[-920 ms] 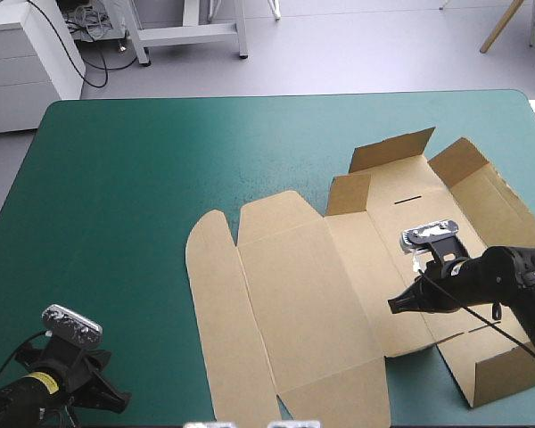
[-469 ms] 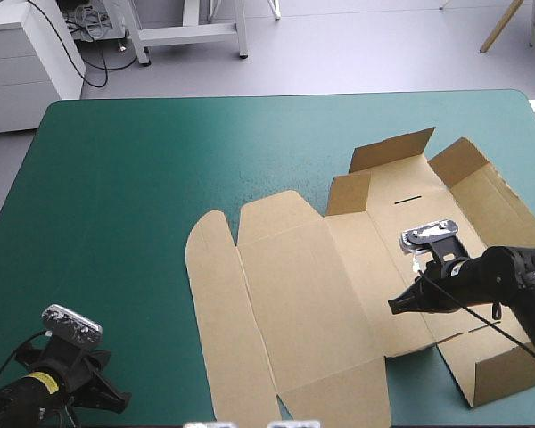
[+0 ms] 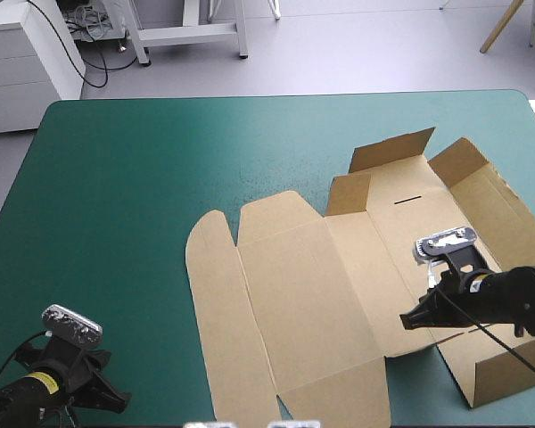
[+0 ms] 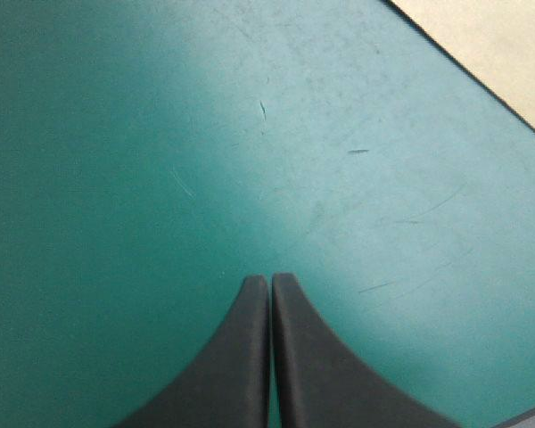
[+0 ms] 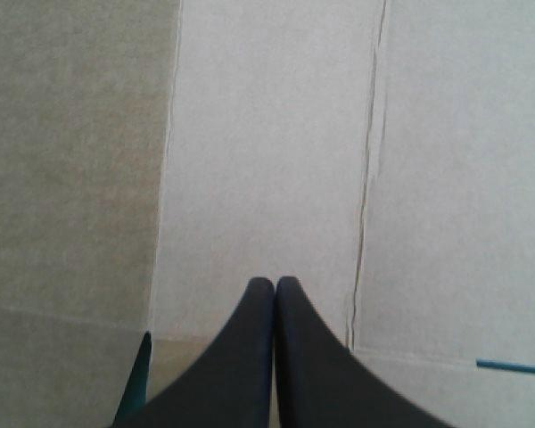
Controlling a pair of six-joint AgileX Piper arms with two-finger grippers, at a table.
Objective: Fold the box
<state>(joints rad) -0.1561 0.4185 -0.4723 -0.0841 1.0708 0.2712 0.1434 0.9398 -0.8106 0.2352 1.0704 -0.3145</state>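
The teal-green table (image 3: pixel 160 178) is occupied on its right half by the brown box (image 3: pixel 312 294), spread nearly flat, with flaps raised at its right end. The right gripper (image 3: pixel 408 319) is held clenched and empty over the board. The left gripper (image 4: pixel 270 278) is clenched over bare cover.

The tabletop (image 3: pixel 160 178) wears a teal-green cover with rounded far corners, paler where light falls toward its far middle and darker at the near left; close up the cover shows fine scratches; beyond the far edge lies a smooth grey floor (image 3: pixel 357 53); at the far left stands a white drawer cabinet (image 3: pixel 22 67), black cables (image 3: pixel 94 49) trailing on the floor beside it; next to them rise the white legs of a frame (image 3: pixel 192 34); at the far right, slanting pale wooden legs (image 3: pixel 508 22).
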